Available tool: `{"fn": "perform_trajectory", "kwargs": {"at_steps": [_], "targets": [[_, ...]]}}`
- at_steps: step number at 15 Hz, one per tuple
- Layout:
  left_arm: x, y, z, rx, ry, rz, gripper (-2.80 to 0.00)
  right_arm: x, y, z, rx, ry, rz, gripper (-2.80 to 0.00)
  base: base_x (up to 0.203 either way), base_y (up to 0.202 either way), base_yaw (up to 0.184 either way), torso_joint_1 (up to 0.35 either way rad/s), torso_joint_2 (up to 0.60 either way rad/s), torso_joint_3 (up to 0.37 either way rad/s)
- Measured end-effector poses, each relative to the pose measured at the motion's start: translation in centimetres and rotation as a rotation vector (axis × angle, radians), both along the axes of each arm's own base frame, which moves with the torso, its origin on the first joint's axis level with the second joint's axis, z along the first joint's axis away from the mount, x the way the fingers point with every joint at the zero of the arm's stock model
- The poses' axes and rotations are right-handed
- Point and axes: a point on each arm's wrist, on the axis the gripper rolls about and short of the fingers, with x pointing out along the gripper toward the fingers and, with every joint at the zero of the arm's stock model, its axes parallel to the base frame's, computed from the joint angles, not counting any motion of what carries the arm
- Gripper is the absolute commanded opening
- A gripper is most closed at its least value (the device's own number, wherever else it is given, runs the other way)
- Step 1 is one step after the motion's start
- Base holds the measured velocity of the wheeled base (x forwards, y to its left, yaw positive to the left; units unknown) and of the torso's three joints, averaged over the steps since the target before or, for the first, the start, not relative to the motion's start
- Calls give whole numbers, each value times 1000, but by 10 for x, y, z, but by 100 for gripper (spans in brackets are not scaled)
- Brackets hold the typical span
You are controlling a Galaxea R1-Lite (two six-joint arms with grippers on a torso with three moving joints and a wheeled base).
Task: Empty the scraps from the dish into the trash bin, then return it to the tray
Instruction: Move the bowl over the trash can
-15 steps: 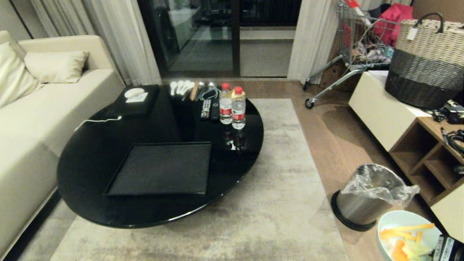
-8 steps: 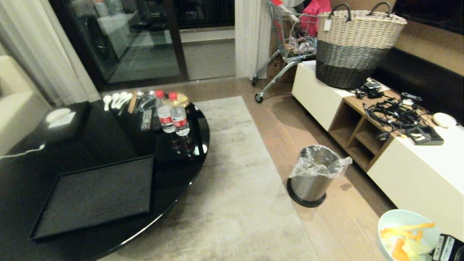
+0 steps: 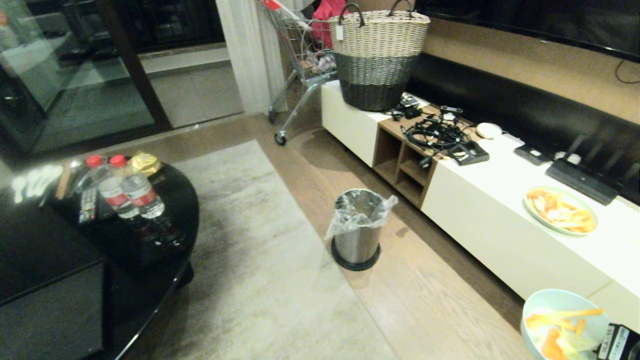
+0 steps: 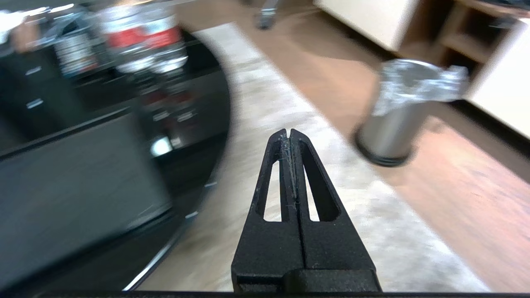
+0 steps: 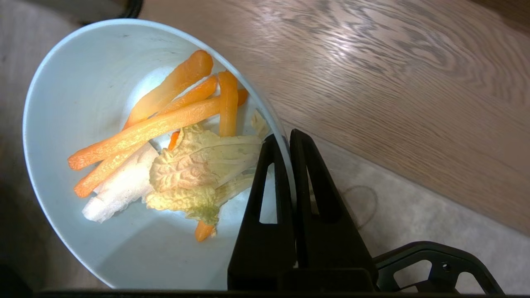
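We see the right gripper [image 5: 285, 138] pinching the dish [image 5: 83, 103] rim, scraps [image 5: 174, 145] inside, above bare floor; the bin [image 3: 357, 230] stands apart between table [image 3: 165, 280] edge and cabinet [image 3: 500, 240]. Left gripper [image 4: 290, 134] pressed together.

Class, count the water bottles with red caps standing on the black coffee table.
2: one bottle and a second bottle stand side by side near the table's far edge. Others could sit beyond the view.

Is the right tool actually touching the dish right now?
Touching. In the right wrist view the right tool is shut on the rim of the dish, one finger inside and one outside.
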Motion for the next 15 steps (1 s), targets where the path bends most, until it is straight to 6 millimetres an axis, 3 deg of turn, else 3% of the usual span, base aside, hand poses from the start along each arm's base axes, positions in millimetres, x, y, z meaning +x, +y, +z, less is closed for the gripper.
{"fn": "perform_trajectory", "kwargs": {"at_steps": [4,15], "targets": [[0,0,0,0,0,0,-280,0,0,0,-1,0,-3,-280,0,9,-137,3,1,2],[0,0,0,0,0,0,-280,3,1,1,-2,-8,14,-280,0,0,0,0,0,0]]}}
